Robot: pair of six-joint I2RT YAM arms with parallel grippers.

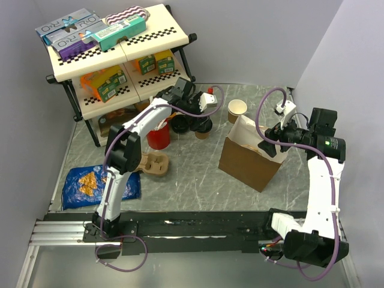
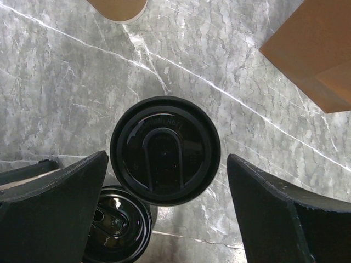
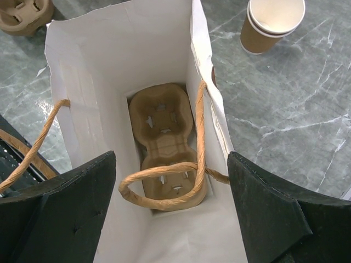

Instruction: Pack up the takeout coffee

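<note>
The takeout coffee shows as a round black lid from above, standing on the marble table. My left gripper is open and hovers over it, one finger on each side and neither touching. In the top view the cup sits just under the left gripper. A loose black lid lies right beside it, partly under the left finger. My right gripper is open above the mouth of the brown paper bag, holding nothing. A cardboard cup carrier lies at the bag's bottom.
A lidless tan cup stands behind the bag. A red cup, a second cup carrier and a blue snack bag lie to the left. A shelf of boxes stands at the back left.
</note>
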